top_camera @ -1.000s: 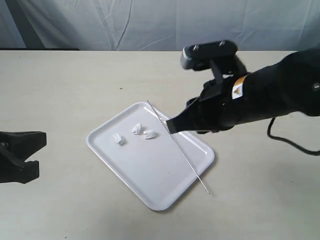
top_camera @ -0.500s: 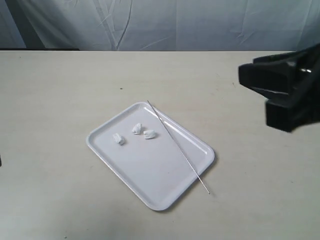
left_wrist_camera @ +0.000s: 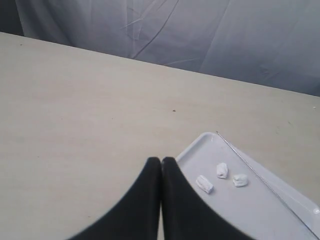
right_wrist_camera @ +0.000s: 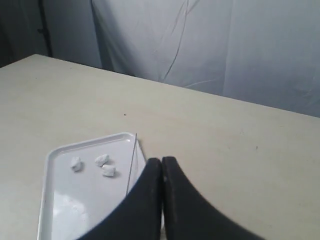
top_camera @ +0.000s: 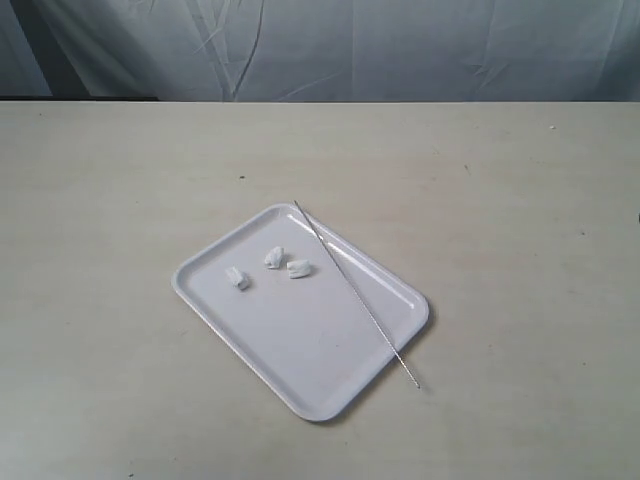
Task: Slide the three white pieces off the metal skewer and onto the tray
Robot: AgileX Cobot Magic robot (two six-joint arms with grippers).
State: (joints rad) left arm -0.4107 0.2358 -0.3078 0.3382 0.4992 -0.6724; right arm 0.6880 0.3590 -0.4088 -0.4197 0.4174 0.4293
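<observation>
While the three white pieces [top_camera: 268, 267] lie at the tray [top_camera: 300, 380]'s ten o'clock, the metal skewer [top_camera: 355, 292] is bare.
Jaws of left gripper [left_wrist_camera: 161, 161] and right gripper [right_wrist_camera: 161, 160] pressed together; the right hides the skewer's end.

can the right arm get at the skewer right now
Probably yes: the metal skewer lies bare across the tray, nothing over it, the three white pieces apart from it. The right gripper is shut, so it would need to open first.
</observation>
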